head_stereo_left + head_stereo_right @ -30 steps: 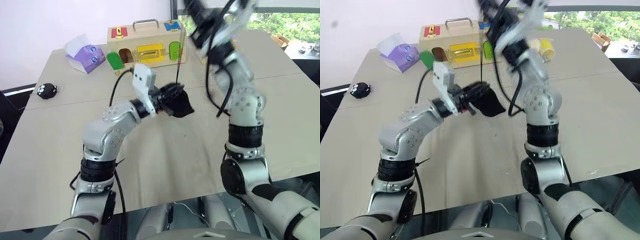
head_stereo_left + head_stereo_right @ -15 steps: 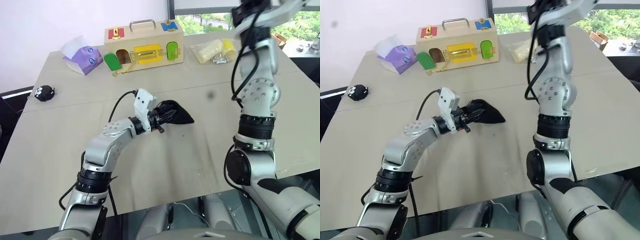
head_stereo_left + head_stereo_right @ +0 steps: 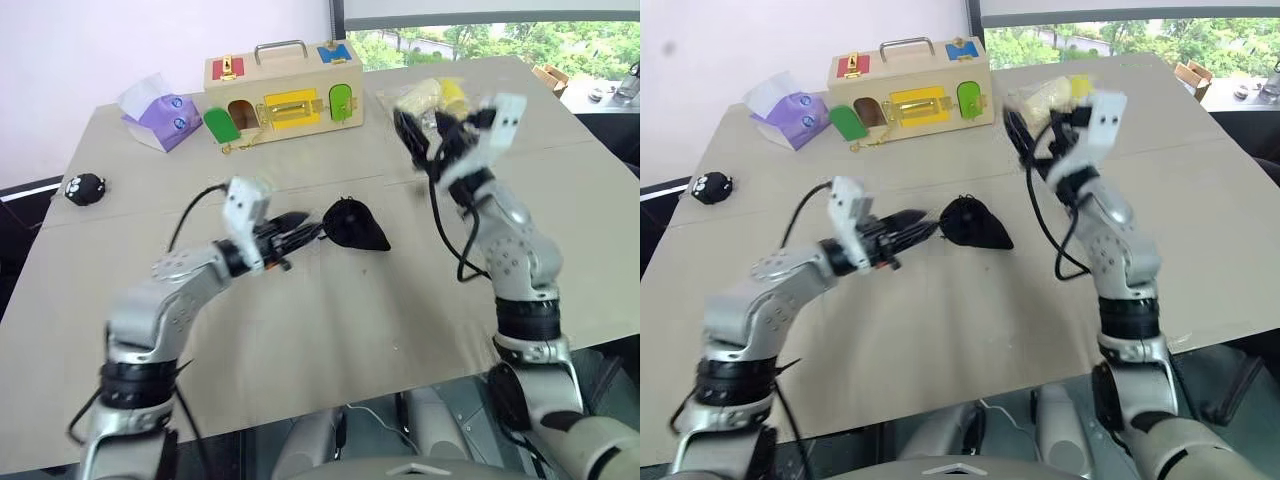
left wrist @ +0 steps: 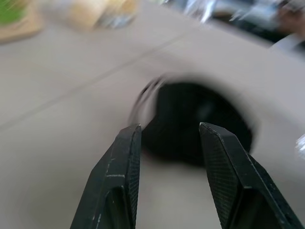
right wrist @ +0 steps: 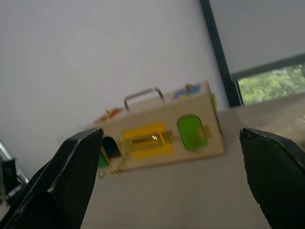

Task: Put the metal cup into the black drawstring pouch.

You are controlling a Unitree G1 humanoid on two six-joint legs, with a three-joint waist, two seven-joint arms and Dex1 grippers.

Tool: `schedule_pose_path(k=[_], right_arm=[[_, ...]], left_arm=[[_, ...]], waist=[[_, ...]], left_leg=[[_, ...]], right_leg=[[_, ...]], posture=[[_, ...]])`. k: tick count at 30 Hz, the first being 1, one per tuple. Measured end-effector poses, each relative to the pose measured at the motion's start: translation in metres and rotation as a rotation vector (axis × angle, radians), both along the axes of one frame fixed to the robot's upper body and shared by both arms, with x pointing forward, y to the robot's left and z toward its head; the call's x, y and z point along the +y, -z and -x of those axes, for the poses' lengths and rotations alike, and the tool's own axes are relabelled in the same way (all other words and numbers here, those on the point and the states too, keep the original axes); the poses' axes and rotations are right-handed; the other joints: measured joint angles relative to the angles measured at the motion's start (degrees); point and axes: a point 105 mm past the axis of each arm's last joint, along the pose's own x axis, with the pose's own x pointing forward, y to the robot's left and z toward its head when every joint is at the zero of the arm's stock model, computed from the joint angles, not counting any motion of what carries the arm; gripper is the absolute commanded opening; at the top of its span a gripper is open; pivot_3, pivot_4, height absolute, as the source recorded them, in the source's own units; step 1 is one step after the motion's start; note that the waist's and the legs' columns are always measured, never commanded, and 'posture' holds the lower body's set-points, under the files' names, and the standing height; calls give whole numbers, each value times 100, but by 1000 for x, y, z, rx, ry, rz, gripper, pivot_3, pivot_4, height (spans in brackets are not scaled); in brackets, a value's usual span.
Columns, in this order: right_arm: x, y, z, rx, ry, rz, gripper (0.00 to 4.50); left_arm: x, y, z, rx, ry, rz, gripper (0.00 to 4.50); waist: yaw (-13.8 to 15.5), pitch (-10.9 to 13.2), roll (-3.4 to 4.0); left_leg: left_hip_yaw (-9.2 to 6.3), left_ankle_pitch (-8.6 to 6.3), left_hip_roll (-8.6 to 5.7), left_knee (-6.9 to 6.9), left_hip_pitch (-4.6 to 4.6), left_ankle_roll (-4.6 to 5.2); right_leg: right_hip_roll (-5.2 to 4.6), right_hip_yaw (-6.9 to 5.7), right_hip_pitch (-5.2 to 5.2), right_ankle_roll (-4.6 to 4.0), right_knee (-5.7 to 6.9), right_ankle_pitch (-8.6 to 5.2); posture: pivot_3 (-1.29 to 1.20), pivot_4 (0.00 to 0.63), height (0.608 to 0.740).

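The black drawstring pouch (image 3: 355,225) lies on the beige table near its middle, its round mouth end toward my left gripper. The metal cup is hidden. My left gripper (image 3: 308,229) hovers low just left of the pouch and points at it. In the left wrist view its fingers (image 4: 125,157) stand apart with nothing between them, and the pouch (image 4: 200,119) lies just beyond the tips. My right gripper (image 3: 420,125) is raised above the table to the right of the pouch and beyond it. It is open wide and empty, pointing up and away.
A wooden latch box (image 3: 285,85) with coloured doors stands at the back. A purple tissue pack (image 3: 160,110) is at the back left, a small black fuzzy toy (image 3: 85,188) sits at the left edge, and a yellowish bag (image 3: 430,98) lies behind my right gripper.
The pouch, held up in the air by my left gripper, now lies on the table. The left gripper let go and drew back left. My right arm dropped from high up and opened.
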Motion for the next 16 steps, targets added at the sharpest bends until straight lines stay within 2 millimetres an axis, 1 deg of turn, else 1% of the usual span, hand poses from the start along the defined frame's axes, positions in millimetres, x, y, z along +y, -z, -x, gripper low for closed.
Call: schedule_pose_path(k=[1,3,4,6,7,9,12,13,15,16], right_arm=[[-4,7,1,17,4,22,4488],[-14,13,6,15,1,73,4488],[-22,17,10,14,4,106,4488],[-35,30,16,30,4,173,4488],[-44,44,21,54,-7,224,4488],[-50,64,32,81,-51,289,4488],[-63,100,60,119,-151,394,4488],[-70,115,74,141,-196,442,4488],[-75,125,85,156,-249,471,4488],[-77,129,93,165,-302,490,4488]], left_arm=[[9,6,4,22,-12,-36,1969],[30,22,16,76,-29,-119,1969],[43,32,23,111,-42,-163,1969],[57,43,33,150,-57,-190,1969],[60,46,40,161,-48,-182,1969],[60,50,49,167,-33,-167,1969],[52,61,69,179,15,-159,1969],[48,67,78,189,26,-148,1969],[46,71,83,193,30,-139,1969],[44,70,83,179,27,-136,1969]], waist=[[6,1,0],[8,0,0],[23,0,0],[69,1,0],[118,1,-1],[179,1,-2],[220,1,-3],[246,1,-3],[249,4,-7],[267,4,-7]], left_leg=[[3,0,0,0,0,0],[7,-1,1,-4,4,1],[7,-1,2,-9,6,1],[7,-1,3,-11,6,1],[8,-1,4,-11,7,2],[5,-2,4,-11,5,3],[7,-6,4,-11,9,9],[10,-8,4,-11,12,12],[19,-7,8,-9,21,12],[23,-7,10,-9,28,12]], right_leg=[[8,3,0,0,0,0],[10,11,0,0,-1,0],[12,11,1,0,-5,0],[12,9,4,0,-11,0],[12,9,6,0,-14,0],[8,3,10,0,-22,0],[-16,1,23,1,-33,0],[-17,2,27,1,-38,0],[-15,10,32,1,-36,0],[-15,9,39,0,-36,1]], posture=[[0,150,710],[0,150,710],[0,150,710],[0,150,710],[0,150,710],[0,150,710],[0,150,710],[0,150,710],[0,150,710],[0,150,710]])
